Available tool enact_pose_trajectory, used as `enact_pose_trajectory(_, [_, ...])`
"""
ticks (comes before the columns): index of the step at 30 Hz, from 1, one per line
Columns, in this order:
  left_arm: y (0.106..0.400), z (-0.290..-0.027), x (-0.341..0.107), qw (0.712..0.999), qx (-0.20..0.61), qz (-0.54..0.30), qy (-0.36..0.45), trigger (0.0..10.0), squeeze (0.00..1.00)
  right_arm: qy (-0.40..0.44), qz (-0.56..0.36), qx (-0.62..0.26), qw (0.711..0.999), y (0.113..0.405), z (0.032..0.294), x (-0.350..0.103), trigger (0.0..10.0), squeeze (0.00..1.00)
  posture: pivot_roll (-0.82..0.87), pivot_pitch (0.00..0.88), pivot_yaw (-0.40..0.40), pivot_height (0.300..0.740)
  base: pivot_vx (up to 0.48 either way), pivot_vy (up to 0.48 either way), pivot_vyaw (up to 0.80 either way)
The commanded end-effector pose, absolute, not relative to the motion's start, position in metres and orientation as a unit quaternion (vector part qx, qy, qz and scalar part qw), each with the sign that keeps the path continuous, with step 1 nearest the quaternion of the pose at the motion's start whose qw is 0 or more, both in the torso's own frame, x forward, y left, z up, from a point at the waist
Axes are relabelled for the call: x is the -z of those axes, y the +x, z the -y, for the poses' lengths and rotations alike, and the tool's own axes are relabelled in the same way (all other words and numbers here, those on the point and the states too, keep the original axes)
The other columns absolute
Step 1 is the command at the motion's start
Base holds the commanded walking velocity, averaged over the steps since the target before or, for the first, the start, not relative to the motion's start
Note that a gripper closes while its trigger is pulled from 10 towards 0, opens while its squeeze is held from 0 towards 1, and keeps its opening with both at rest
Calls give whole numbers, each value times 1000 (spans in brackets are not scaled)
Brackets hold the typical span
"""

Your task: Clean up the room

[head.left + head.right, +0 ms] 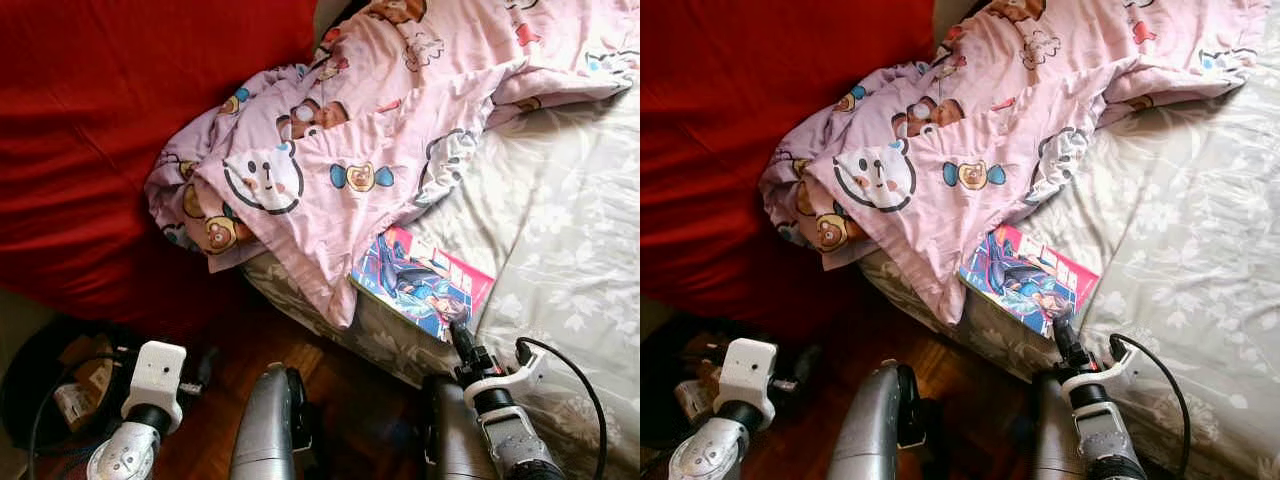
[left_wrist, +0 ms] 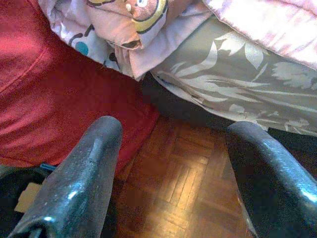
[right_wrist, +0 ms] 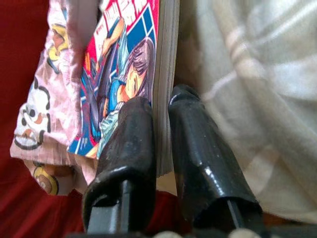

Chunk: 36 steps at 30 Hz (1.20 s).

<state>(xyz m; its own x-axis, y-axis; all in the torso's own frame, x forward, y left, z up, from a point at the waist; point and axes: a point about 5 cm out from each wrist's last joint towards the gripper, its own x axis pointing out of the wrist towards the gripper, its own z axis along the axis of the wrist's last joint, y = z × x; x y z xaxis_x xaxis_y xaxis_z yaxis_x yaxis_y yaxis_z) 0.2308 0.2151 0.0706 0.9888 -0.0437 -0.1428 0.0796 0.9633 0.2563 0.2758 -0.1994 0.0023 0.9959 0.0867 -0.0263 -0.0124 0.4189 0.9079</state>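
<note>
Already the right gripper (image 3: 159,134), at the lower right of the head views, has its two black fingers pressed on either side of the near corner of a thin paperback comic book with a bright blue, pink and red illustrated cover (image 1: 422,280); the wrist view shows one finger on the cover and the other under the page block, with almost no gap between them. That edge-on pinch looks chosen because the book lies flat on the grey floral bedsheet (image 1: 560,250) at the mattress edge, where only the overhanging corner gives the lower finger a way under. Above and to the left of the book, a crumpled pink duvet printed with cartoon bears (image 1: 350,150) drapes over the bed corner and seems to overlap the book's far edge, so it may drag as the book lifts. The left gripper (image 2: 171,163), at the lower left, hangs wide open and empty above the wooden parquet floor (image 2: 193,193), beside a large red fabric cushion (image 1: 100,130). A dark bin with cardboard scraps (image 1: 70,385) sits in the lower left corner.
</note>
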Motion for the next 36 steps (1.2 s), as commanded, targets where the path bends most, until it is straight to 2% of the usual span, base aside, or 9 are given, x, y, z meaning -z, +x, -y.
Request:
enact_pose_trajectory(1, [224, -219, -61, 986, 24, -89, 140, 10000, 0, 569, -48, -23, 821, 267, 179, 9, 0, 0, 83, 275, 184, 591, 0, 0, 0])
enact_pose_trajectory(30, [224, -219, -61, 986, 24, -89, 140, 10000, 0, 569, -48, -23, 821, 267, 179, 9, 0, 0, 83, 275, 184, 591, 0, 0, 0])
enact_pose_trajectory(31, [231, -213, -55, 987, 24, -86, 136, 10000, 0, 558, 0, -32, 829, 271, 183, -3, 0, 0, 7, 231, 150, 591, 0, 0, 0])
enact_pose_trajectory(32, [231, -213, -55, 987, 24, -86, 136, 10000, 0, 558, 0, -32, 829, 271, 183, -3, 0, 0, 7, 231, 150, 591, 0, 0, 0])
enact_pose_trajectory(33, [237, -206, -49, 987, 26, -86, 131, 10000, 0, 547, 51, -52, 834, 273, 186, -19, 0, 0, 7, 231, 150, 591, 0, 0, 0])
enact_pose_trajectory(36, [238, -204, -48, 987, 25, -87, 130, 10000, 0, 545, 58, -58, 834, 275, 185, -22, 0, 0, 6, 231, 149, 591, 0, 0, 0])
